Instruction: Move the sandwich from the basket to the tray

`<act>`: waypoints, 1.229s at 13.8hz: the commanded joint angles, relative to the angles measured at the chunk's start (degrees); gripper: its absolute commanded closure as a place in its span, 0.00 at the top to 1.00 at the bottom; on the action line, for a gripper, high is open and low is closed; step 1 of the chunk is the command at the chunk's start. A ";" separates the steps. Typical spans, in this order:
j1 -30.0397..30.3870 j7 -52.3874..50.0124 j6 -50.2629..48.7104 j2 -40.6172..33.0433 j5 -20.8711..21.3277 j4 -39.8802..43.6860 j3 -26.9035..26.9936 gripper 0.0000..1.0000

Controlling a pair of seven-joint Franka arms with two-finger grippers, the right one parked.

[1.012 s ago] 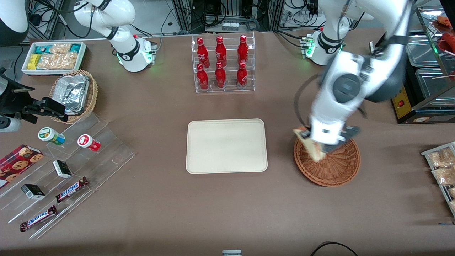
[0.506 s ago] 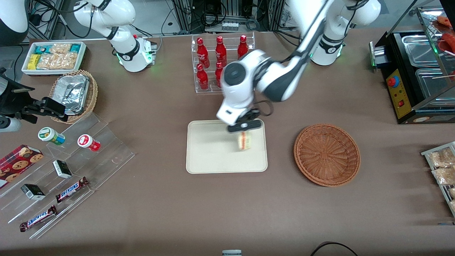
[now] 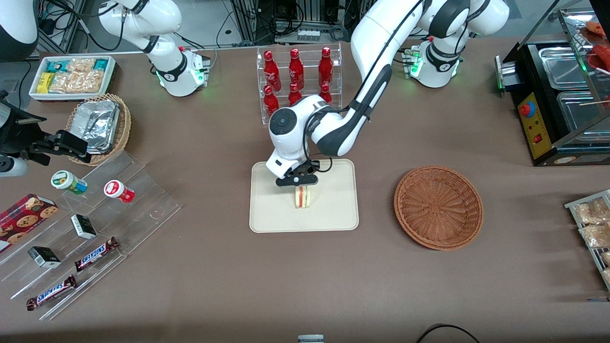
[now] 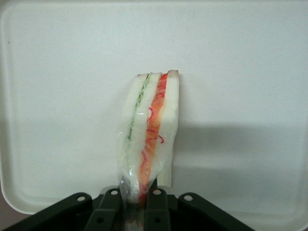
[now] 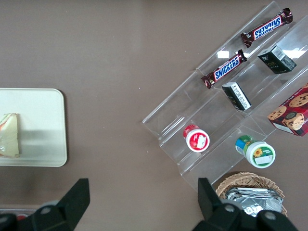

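On the brown worktop (image 3: 305,286), nearest the front camera toward the parked arm's end, two brown Snickers bars (image 3: 96,253) and small dark boxes (image 3: 44,257) lie on a clear acrylic stepped display (image 3: 143,209), with a red-lidded cup (image 3: 118,191) and a green-lidded cup (image 3: 69,182) on the steps farther from the camera. Toward the working arm's end sits the round reddish-brown woven wicker basket (image 3: 438,207), shallow and with nothing in it. Near the middle of the worktop lies the flat cream-beige rectangular tray (image 3: 267,209) with rounded corners and a low rim. Over the tray stands the triangular wedge sandwich of pale bread with red and green filling stripes (image 3: 303,196), wrapped in clear film, its striped edge turned toward the front camera; whether its lower edge touches the tray cannot be told. The black two-finger tool (image 3: 298,180) of the left arm is just above it, on the side farther from the camera; the left wrist view shows the fingers (image 4: 109,207) drawn narrow and pinching the sandwich (image 4: 148,130) at one end, with the tray (image 4: 250,57) spread beneath. Farther back stands a clear acrylic rack of red bottles (image 3: 298,83), and toward the parked arm's end a tan wicker basket with silver foil trays (image 3: 99,126) and a white bin of snack packets (image 3: 72,76).
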 commanded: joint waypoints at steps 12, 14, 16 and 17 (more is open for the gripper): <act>8.88 -2.04 -24.14 -22.26 1.10 0.82 2.18 1.00; 13.96 -0.39 -27.15 -27.78 1.37 -1.19 2.18 1.00; 19.67 8.63 -30.21 -33.32 1.02 -4.26 2.18 1.00; 22.14 12.33 -31.80 -35.18 0.93 -4.89 2.18 1.00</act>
